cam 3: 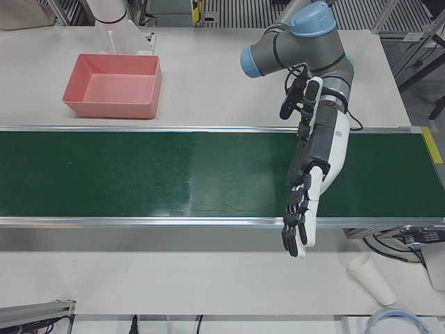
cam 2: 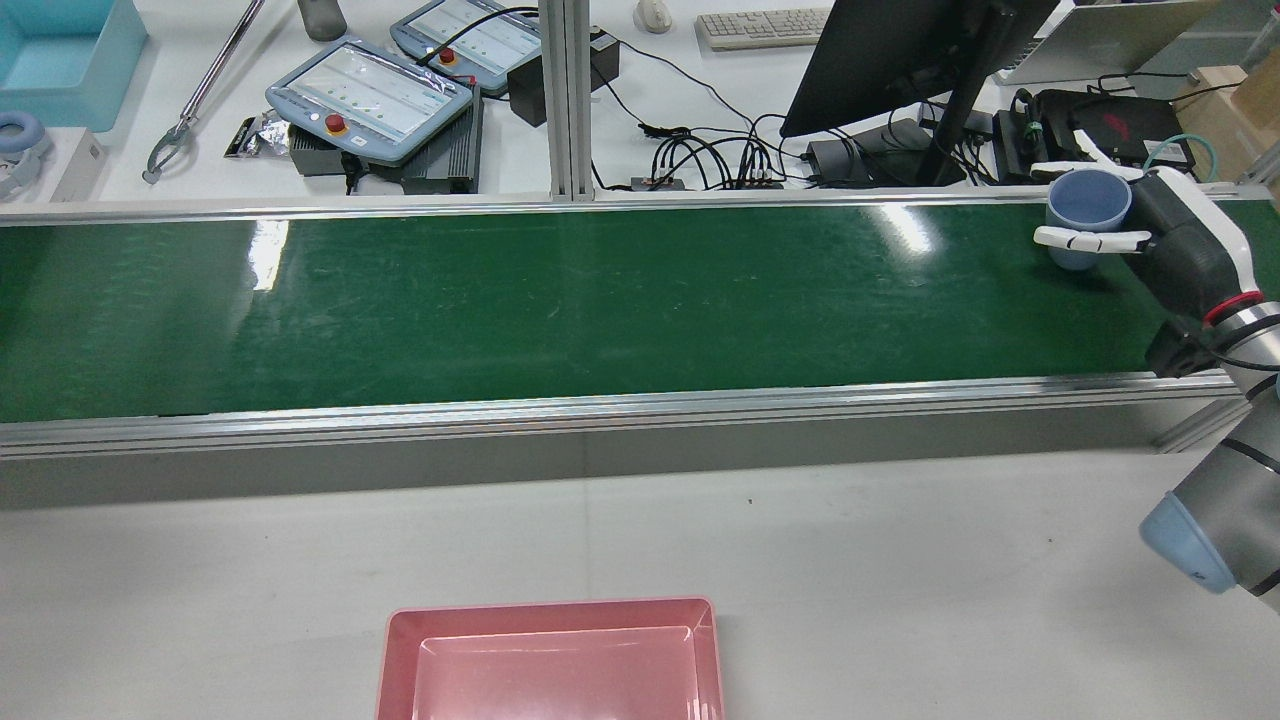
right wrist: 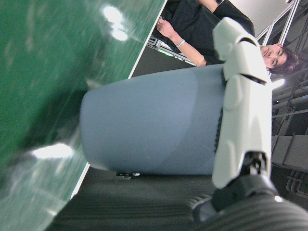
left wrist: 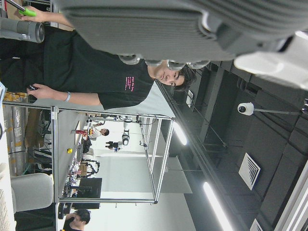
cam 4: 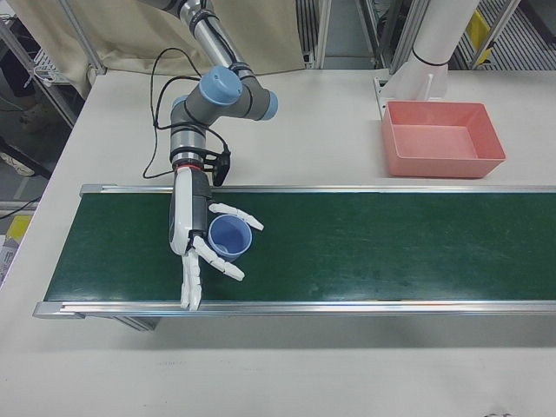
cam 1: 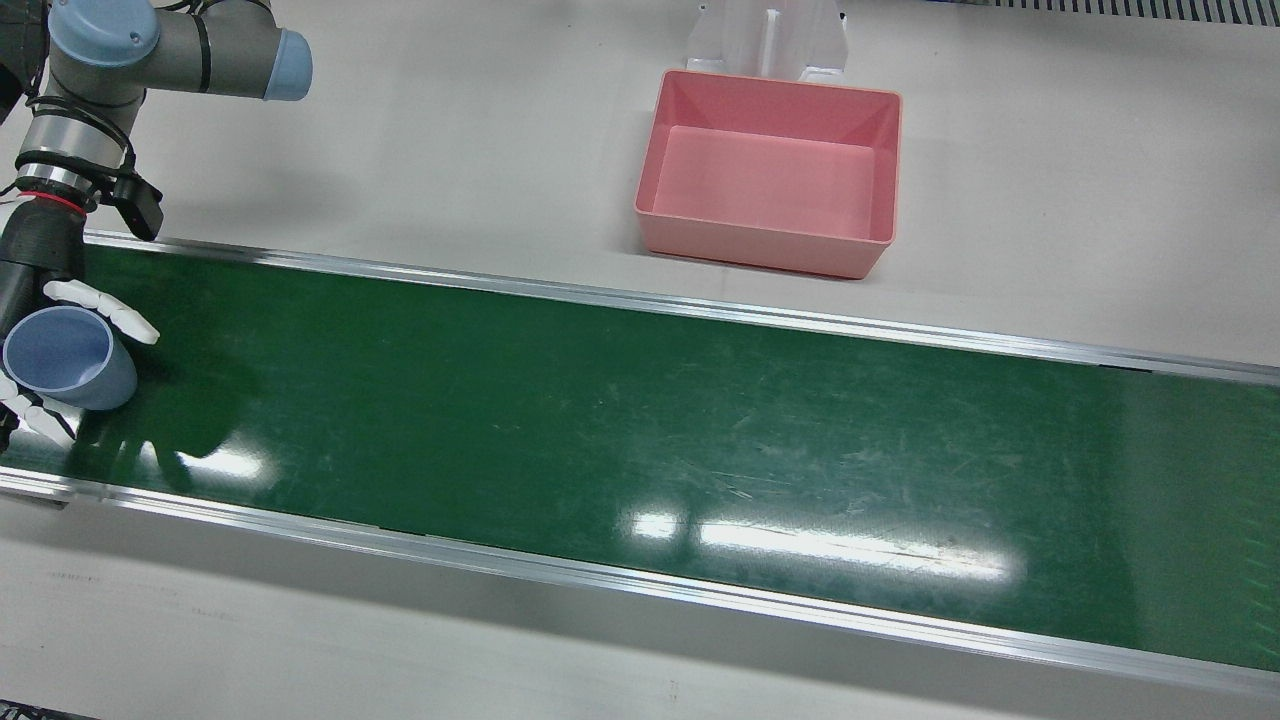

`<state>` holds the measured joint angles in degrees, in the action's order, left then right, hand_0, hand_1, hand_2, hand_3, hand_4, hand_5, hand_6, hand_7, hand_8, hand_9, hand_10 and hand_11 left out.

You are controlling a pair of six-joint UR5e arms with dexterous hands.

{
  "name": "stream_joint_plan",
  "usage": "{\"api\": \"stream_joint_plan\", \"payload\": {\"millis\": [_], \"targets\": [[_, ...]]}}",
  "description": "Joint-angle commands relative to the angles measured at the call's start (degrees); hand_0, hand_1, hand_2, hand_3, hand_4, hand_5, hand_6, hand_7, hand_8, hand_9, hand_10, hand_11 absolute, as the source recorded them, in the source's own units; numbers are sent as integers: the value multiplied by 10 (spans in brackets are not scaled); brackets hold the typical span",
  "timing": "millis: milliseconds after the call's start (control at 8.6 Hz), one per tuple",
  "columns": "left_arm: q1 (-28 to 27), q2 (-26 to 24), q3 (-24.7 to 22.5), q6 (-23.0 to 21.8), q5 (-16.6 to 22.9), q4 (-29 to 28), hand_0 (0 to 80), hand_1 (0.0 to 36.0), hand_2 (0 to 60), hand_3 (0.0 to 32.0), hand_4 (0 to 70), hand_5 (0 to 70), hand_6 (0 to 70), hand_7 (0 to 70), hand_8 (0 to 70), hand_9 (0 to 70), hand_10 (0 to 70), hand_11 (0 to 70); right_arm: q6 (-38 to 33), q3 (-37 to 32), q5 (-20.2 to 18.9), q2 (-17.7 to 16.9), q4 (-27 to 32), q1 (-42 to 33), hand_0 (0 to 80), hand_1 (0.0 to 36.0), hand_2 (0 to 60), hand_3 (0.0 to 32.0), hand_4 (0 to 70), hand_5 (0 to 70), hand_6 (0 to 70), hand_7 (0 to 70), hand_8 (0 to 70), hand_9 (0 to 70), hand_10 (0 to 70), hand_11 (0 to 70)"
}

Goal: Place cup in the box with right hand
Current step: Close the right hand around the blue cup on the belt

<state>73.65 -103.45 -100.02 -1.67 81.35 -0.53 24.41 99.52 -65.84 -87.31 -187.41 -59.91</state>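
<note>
Holding the blue cup (cam 4: 229, 237) between its fingers over the green belt (cam 4: 365, 243), the right hand (cam 4: 193, 233) could let it slip on the way, because the grip looks loose. The left hand (cam 3: 306, 202) hangs open and holds nothing. Well apart, the pink box (cam 4: 441, 137) on the surface is empty.

No print could be read anywhere. A person's black shirt (left wrist: 96, 72) in the left hand view bore a small pink chest mark, too small to make out. The control tablets' (cam 2: 370, 95) screens in the rear view were illegible.
</note>
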Motion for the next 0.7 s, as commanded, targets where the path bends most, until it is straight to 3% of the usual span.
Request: {"api": "stream_joint_plan", "payload": {"millis": [0,116,233,349,581], "targets": [[0,0,0,0,-1,0,0,0,0,0,0,0,0,0,0,0,0,0,-13,1,1,5,1,3,800,360,600,0,395,261,430,700,700,700,513,700],[0,0,0,0,-1,0,0,0,0,0,0,0,0,0,0,0,0,0,-16,4,2,8,0,-1,793,360,600,0,375,305,527,700,700,700,645,700],[0,0,0,0,0,0,0,0,0,0,0,0,0,0,0,0,0,0,-16,20,3,9,0,-13,762,360,600,0,356,335,568,700,700,700,700,700],[0,0,0,0,-1,0,0,0,0,0,0,0,0,0,0,0,0,0,-10,53,2,9,-1,-19,800,360,600,0,350,341,573,700,700,700,700,700],[0,0,0,0,-1,0,0,0,0,0,0,0,0,0,0,0,0,0,8,141,0,13,-16,8,800,360,600,0,299,329,552,700,700,700,700,700]]}}
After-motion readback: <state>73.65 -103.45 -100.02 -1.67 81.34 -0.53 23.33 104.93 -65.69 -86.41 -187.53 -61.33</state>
